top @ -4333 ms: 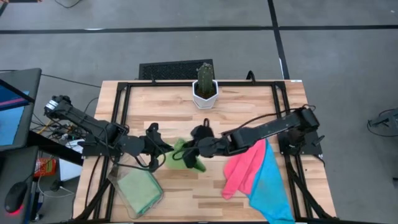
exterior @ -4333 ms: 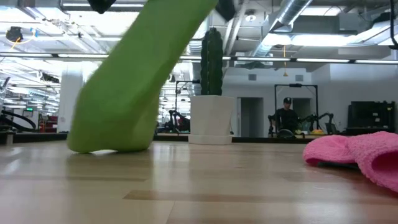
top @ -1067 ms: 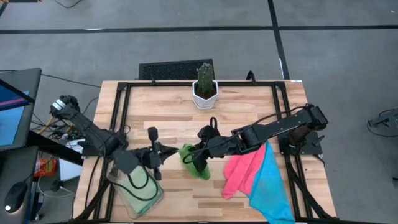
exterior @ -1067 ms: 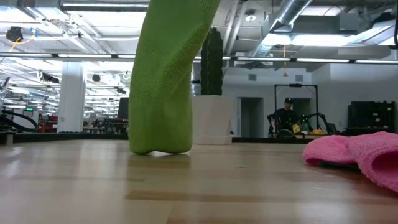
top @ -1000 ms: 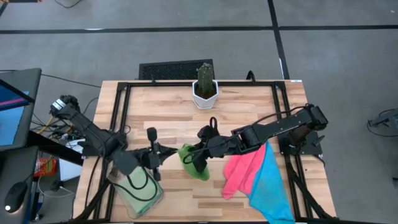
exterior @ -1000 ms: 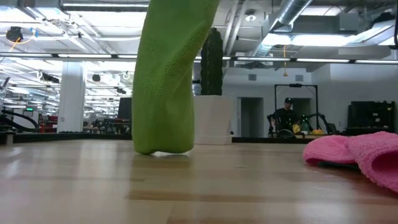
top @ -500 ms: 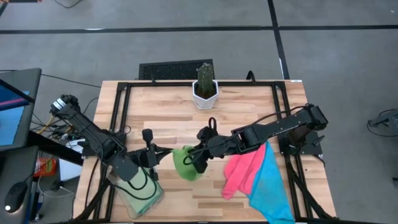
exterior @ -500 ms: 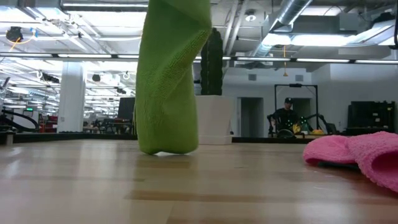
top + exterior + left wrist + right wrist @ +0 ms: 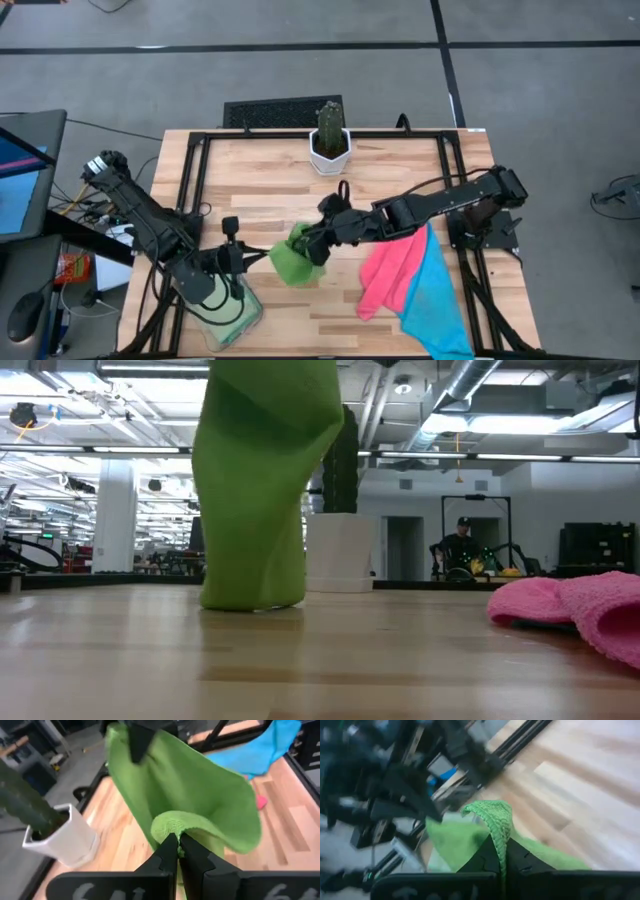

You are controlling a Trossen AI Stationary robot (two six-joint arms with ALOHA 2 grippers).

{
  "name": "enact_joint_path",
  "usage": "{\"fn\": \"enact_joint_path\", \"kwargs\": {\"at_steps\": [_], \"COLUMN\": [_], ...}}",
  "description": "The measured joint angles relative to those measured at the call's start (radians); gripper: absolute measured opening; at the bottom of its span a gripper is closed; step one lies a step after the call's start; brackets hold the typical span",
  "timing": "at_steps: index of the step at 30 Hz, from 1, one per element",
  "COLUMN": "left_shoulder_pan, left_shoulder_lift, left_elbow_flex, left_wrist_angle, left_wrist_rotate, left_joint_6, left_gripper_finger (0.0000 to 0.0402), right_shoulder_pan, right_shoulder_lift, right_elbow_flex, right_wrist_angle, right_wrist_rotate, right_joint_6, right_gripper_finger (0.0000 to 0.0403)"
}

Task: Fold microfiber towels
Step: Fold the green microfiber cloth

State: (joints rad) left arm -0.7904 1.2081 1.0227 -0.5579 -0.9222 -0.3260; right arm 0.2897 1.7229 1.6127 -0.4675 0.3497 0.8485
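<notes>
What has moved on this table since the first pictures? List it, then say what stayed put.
The left gripper drew back toward the clear bin. The right gripper rose slightly. Both keep their fingers shut on the green towel, which shifted left. The pink towel, blue towel and potted cactus stayed put.

Bright, even overhead light; soft shadows; right wrist view blurred by motion

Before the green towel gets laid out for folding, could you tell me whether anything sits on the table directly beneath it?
Nothing visible does. The fuzzy light green microfiber towel hangs over bare wooden tabletop; the white potted cactus and pink towel lie clear of it.
</notes>
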Motion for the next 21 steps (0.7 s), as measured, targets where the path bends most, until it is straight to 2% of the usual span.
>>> {"fn": "enact_joint_path", "kwargs": {"at_steps": [2, 5, 8, 12, 17, 21], "left_shoulder_pan": [-0.007, 0.012, 0.069, 0.185, 0.319, 0.344], "left_shoulder_lift": [0.001, 0.001, 0.001, 0.0, -0.012, -0.022], "left_elbow_flex": [0.029, 0.109, 0.209, 0.334, 0.394, 0.394], "left_wrist_angle": [-0.094, -0.306, -0.549, -0.827, -0.971, -0.997], "left_wrist_rotate": [-0.004, -0.034, -0.087, -0.111, -0.11, -0.028], "left_joint_6": [-0.061, -0.139, -0.183, -0.219, -0.21, -0.28], "left_gripper_finger": [0.0, 0.0, 0.0, 0.0, 0.0, 0.0], "right_shoulder_pan": [-0.019, -0.055, -0.102, -0.168, -0.202, -0.153], "right_shoulder_lift": [-0.01, -0.052, -0.106, -0.173, -0.229, -0.231], "right_elbow_flex": [0.001, -0.001, 0.001, 0.001, 0.002, 0.001], "right_wrist_angle": [-0.01, -0.117, -0.266, -0.337, -0.339, -0.468], "right_wrist_rotate": [0.041, 0.103, 0.171, 0.248, 0.296, 0.309], "right_joint_6": [0.022, 0.053, 0.12, 0.152, 0.141, 0.219], "right_gripper_finger": [0.0017, 0.002, 0.0027, 0.0027, 0.0018, 0.0024]}}
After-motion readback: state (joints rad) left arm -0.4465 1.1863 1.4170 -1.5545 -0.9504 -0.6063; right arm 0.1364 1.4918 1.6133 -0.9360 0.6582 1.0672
